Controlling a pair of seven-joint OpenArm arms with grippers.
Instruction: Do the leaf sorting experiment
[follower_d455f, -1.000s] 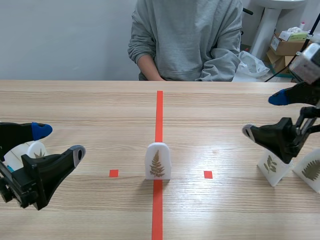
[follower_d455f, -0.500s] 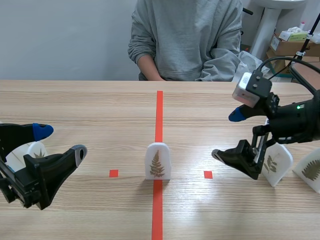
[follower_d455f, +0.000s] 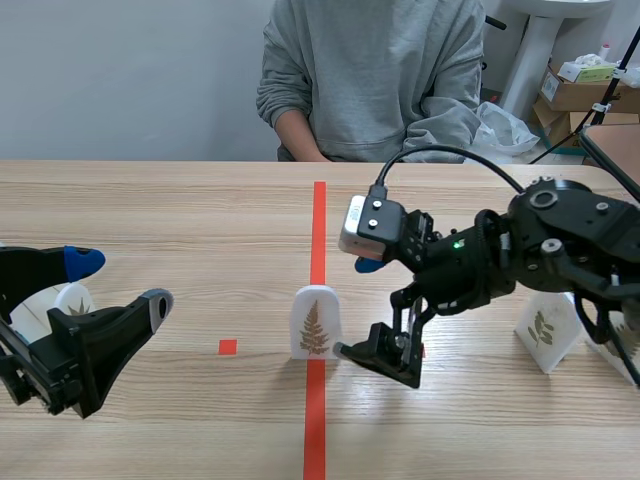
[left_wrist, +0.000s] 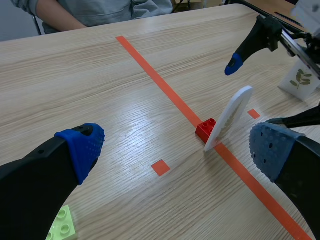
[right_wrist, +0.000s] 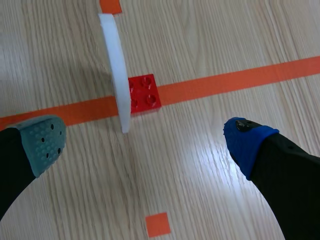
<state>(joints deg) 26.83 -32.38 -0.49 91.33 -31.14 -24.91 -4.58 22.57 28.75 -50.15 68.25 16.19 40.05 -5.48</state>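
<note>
**Right gripper wide open at the fern card on the centre line**

The right gripper (follower_d455f: 355, 308) is spread wide with nothing between its fingers. Its arm comes in from the right and ends near the middle of the table (follower_d455f: 200, 210). The grey pad sits low, just beside the bottom edge of the fern card (follower_d455f: 315, 322). The blue pad is higher, beside the card's top. Whether the grey pad touches the card cannot be told.

From the right wrist, the card (right_wrist: 115, 70) stands upright and edge-on ahead of the gripper (right_wrist: 145, 142), closer to the grey-padded finger. A red brick (right_wrist: 145, 94) presses against one face of the card. Both sit on the orange tape line (follower_d455f: 318, 230).

The left gripper (follower_d455f: 120, 284) is low at the left side, also wide open and empty. From its wrist camera the card (left_wrist: 230, 117) and red brick (left_wrist: 205, 130) lie ahead of it, well apart from its fingers. A green brick (left_wrist: 62, 227) lies under the blue-padded finger. A white card (follower_d455f: 72, 300) stands behind this gripper.

At the right side stands a card with a leafy sprig (follower_d455f: 545, 335). Another fern card (follower_d455f: 625, 345) is partly hidden behind the right arm.

A person in a grey sweatshirt (follower_d455f: 370, 80) sits across the table. Behind, a cardboard box (follower_d455f: 575, 95) has a pale packet (follower_d455f: 587, 70) on top of it.
</note>
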